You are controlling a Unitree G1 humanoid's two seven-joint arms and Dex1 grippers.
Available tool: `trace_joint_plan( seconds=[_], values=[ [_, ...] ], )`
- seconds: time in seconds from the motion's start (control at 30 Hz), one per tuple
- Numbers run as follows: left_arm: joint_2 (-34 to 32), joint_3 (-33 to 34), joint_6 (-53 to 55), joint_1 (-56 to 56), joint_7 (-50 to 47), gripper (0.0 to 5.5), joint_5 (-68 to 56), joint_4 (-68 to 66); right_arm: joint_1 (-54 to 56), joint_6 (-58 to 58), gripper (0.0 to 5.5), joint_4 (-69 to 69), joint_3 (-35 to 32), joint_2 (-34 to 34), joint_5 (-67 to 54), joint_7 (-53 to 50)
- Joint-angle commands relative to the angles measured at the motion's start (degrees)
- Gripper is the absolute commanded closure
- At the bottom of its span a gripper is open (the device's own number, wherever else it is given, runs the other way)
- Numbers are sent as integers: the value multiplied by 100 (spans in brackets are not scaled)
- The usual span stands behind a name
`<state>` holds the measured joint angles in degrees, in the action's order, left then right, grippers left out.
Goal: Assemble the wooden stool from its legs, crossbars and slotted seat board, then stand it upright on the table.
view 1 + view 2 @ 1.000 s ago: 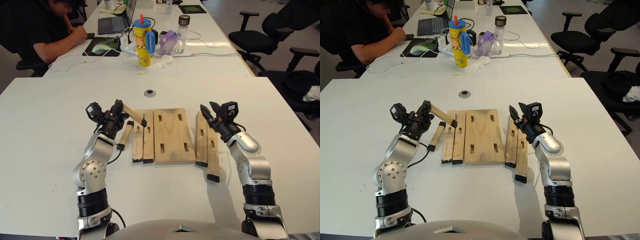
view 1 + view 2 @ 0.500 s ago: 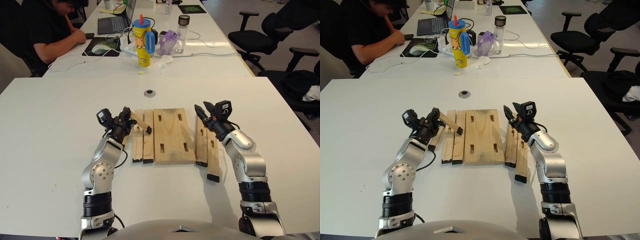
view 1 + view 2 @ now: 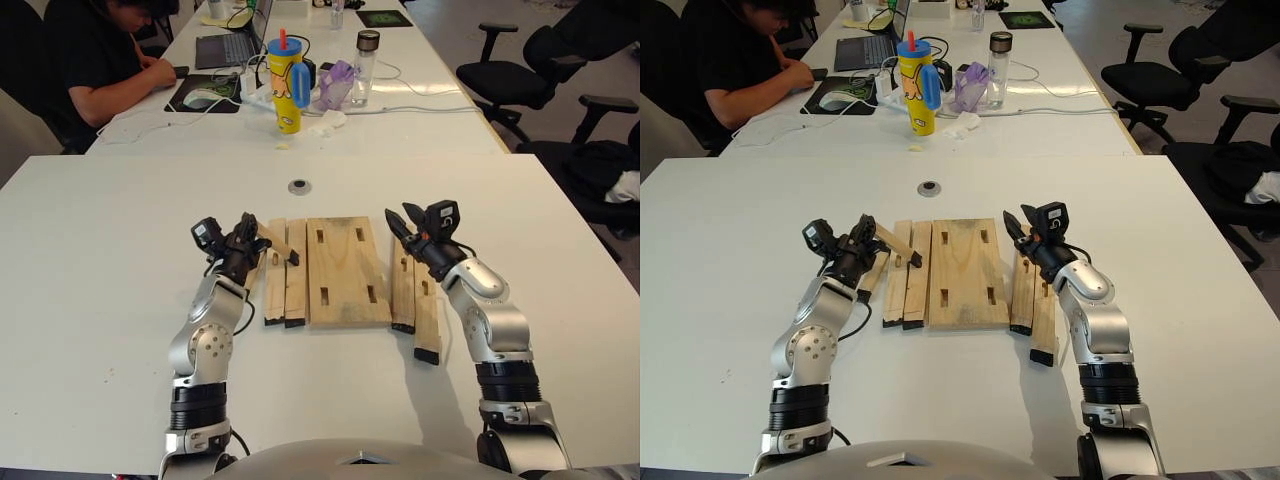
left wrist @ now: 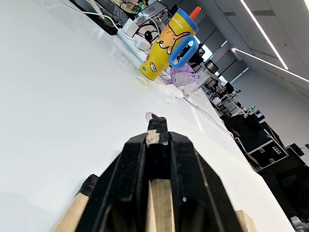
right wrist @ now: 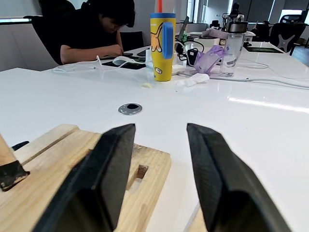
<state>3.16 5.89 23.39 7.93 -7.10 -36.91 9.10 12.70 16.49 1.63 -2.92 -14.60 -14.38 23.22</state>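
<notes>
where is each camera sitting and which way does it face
Left and right eye views: on the head, facing forward and down at the seat board; both arms show.
Left wrist view: on the left wrist, facing along the left gripper, jaws shut on a wooden bar.
Right wrist view: on the right wrist, facing out between the right gripper's open jaws, over the board.
Both wrist views share the yellow cup.

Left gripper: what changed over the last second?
Left gripper, shut on a short wooden bar, lowered it toward the table; its dark-tipped end now hangs over the left slats. Right gripper, open, edged inward slightly. Seat board and slats stayed put.
</notes>
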Motion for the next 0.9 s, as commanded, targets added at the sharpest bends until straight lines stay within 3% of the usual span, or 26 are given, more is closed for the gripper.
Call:
trace_joint_plan(
  seconds=[0.03, 0.3, 0.57, 0.7, 0.9],
  values=[
    [-47, -345, 617, -190, -438, 506, 629, -183, 73, 157, 353, 10, 58, 4, 88, -102],
    [-1111, -1185, 1432, -434, -286, 506, 1873, 472, -401, 365, 353, 349, 11, 104, 219, -546],
    [-1735, -1438, 1766, -610, 28, 506, 2451, 799, -749, 461, 353, 622, -5, 285, 344, -1009],
    [-1890, -1535, 1238, -888, 444, 506, 2618, 698, -839, 403, 353, 730, 51, 291, 385, -1075],
    [-1886, -1474, -631, -1430, 1123, 506, 2819, 115, -734, 186, 353, 738, 286, 159, 652, -945]
  ],
)
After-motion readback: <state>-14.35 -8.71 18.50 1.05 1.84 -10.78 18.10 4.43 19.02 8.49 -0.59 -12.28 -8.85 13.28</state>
